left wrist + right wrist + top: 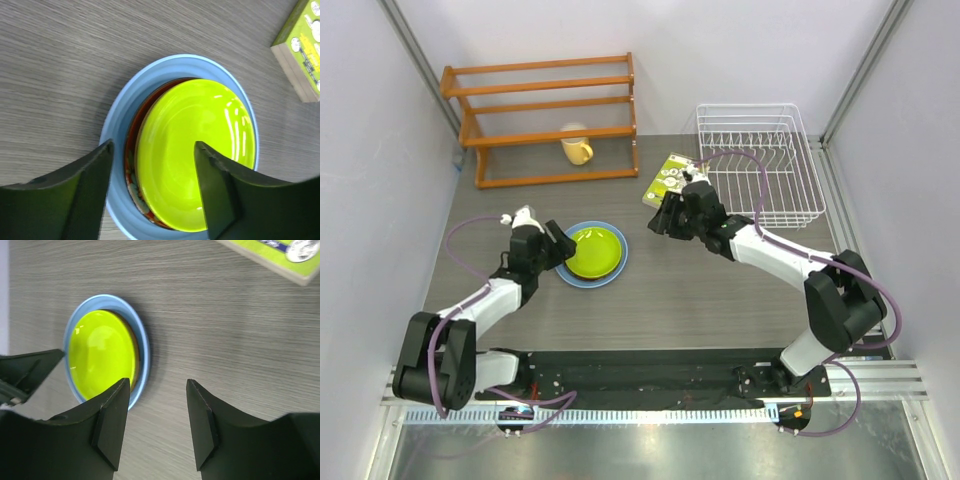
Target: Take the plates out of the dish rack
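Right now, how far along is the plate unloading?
Looks nearly finished: the white wire dish rack shows no plates, and the round lime green plate lies on a dark red patterned plate inside a light blue plate. The left hand hovers open over that stack; the right hand is open and empty. Only pulling back seems left.

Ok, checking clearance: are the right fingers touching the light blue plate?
Apart. The top view shows bare table between the right fingers and the light blue plate.

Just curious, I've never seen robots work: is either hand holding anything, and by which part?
Nothing is held. The left hand stands open over the lime green plate; the right hand is open over the table.
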`<state>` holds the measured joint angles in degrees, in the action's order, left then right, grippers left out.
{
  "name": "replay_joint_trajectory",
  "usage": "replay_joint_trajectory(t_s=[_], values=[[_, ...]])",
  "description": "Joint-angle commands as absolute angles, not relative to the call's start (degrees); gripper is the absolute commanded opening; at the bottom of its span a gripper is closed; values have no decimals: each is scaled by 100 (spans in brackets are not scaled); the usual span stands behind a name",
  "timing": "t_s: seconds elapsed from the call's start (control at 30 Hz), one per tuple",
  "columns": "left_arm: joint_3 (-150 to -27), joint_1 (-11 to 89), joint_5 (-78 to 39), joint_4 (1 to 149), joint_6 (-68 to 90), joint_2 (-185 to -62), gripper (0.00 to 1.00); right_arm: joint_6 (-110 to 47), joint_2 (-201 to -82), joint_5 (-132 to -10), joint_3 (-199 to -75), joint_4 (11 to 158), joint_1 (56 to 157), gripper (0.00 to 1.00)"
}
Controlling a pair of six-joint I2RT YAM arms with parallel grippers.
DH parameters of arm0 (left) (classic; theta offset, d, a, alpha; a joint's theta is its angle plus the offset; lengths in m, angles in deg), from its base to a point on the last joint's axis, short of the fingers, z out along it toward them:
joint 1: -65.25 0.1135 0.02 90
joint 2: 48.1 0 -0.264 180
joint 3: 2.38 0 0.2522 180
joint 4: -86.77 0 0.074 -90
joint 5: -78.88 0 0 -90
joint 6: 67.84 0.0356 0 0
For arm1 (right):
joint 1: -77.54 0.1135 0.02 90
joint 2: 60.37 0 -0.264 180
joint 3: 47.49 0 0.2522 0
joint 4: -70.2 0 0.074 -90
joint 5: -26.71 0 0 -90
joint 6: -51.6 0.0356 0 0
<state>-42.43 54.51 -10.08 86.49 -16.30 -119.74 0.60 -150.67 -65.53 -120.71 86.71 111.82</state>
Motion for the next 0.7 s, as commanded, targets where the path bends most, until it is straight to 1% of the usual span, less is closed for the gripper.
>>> replay_joint_trajectory(t_s=[0.0,0.03,0.07,0.1,0.17,0.2,0.23,0.27,0.3,0.33,0.37,0.4,0.47,0.6,0.67], values=[[-4496,5471,-629,8243,-1441,-11517,73,-472,-14528,-5812,-12084,9036,11129,58],[-4541,5471,-454,8129,-1423,-11420,75,-578,-14466,-5645,-12084,9125,11112,61],[-4654,5471,-365,7875,-1327,-11193,80,-823,-14396,-5234,-12084,9222,11103,63],[-4716,5471,-269,7768,-1291,-11087,82,-947,-14230,-5021,-12058,9397,11103,70],[-4839,5471,-66,7531,-1160,-10832,86,-1350,-14053,-4538,-12031,9547,11094,81],[-4910,5462,-14,7460,-1011,-10604,88,-1457,-13965,-4031,-11944,9644,11085,86],[-4971,5471,39,7390,-932,-10515,91,-1606,-13773,-3721,-11874,9671,11085,88],[-5137,5471,153,7215,-879,-10418,97,-1721,-13684,-3440,-11795,9662,11076,95],[-5217,5462,241,7100,-774,-10287,97,-1896,-13614,-2880,-11637,9627,11059,98],[-5305,5471,285,7003,-720,-10251,98,-1985,-13482,-2657,-11566,9610,11041,100],[-5454,5471,408,6863,-702,-10190,98,-2055,-13438,-2455,-11513,9601,10972,100],[-5508,5462,452,6827,-685,-10137,98,-2195,-13385,-1922,-11382,9514,10945,100],[-5569,5462,522,6844,-658,-10075,99,-2371,-13279,-1505,-11223,9286,10840,100],[-5815,5462,769,6783,-535,-10162,99,-2653,-13025,-1249,-10644,8723,10409,100],[-5886,5462,813,6800,-298,-10224,99,-2776,-12762,-1459,-10258,8172,10199,100]])
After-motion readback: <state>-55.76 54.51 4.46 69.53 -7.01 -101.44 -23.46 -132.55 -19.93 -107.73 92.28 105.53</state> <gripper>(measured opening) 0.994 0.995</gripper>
